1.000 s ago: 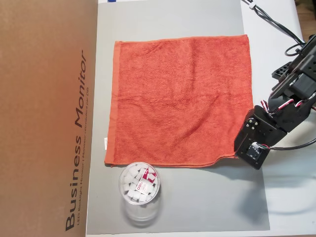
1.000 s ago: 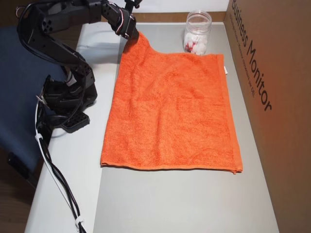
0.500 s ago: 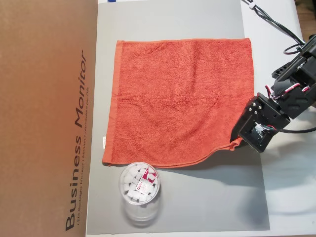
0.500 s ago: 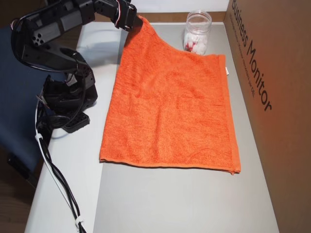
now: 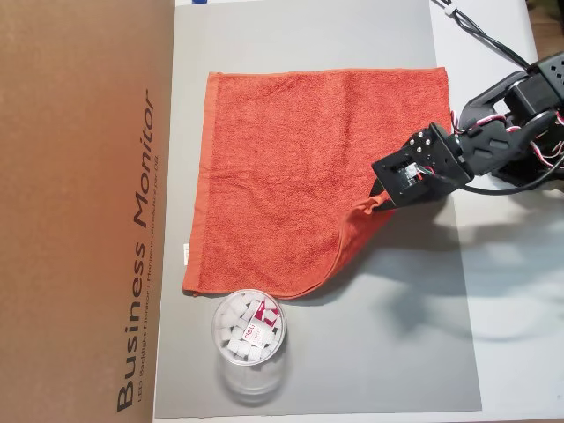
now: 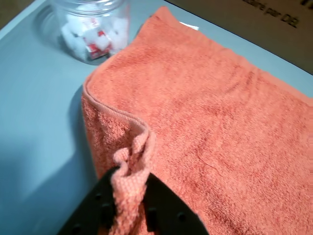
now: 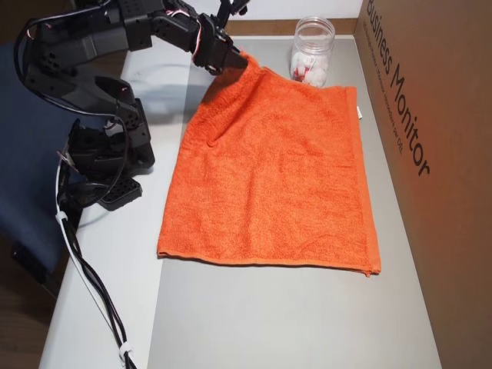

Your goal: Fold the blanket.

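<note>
One blanket [image 5: 291, 167] is on show, an orange-red terry square spread over the grey mat [image 5: 423, 352], and one black gripper [image 5: 377, 201] has it by a corner. The wrist view shows it plainly: the jaws are clamped on a bunched twist of hem [image 6: 128, 193], cloth squeezed between the two dark fingers [image 6: 166, 208]. That corner is up off the mat and carried inward over the blanket, so a curled flap hangs beneath the gripper in an overhead view. The other three corners lie flat, the blanket filling most of the mat's width between the cardboard box [image 5: 79, 211] and the mat's opposite edge. One small white tag [image 5: 187, 254] pokes out of the hem on the box side.

One clear jar [image 5: 249, 339] stands just off the blanket's edge, near the corner with the tag; inside, a heap of small white pieces and a red label [image 5: 261, 319], its writing too small to read. One box, one line of big print along it: "Business Monitor", with finer print beside it that stays illegible. One arm [image 7: 100, 84], base planted beside the mat's edge, cables [image 7: 92, 284] trailing off along the white table [image 7: 115, 254].
</note>
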Controlling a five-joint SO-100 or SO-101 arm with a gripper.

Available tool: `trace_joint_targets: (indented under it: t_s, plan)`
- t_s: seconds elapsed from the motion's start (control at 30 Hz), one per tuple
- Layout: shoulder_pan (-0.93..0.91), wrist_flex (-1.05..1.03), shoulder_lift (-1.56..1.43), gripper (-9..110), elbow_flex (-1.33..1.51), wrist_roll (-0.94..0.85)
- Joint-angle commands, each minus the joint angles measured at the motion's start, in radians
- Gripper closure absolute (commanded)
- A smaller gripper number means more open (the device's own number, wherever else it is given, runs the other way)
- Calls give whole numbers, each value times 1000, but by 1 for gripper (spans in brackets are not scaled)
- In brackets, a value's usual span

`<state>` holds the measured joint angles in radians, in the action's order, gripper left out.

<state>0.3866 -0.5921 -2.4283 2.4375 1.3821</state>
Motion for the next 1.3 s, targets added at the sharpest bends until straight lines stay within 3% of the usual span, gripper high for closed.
trace_joint_targets:
  t_s: [0.0, 0.97, 1.27]
  plan:
    - [-58, 8, -32, 102, -44, -8]
    - [-339, 23, -11, 102, -262, -6]
    - [-407, 23, 161, 102, -456, 2]
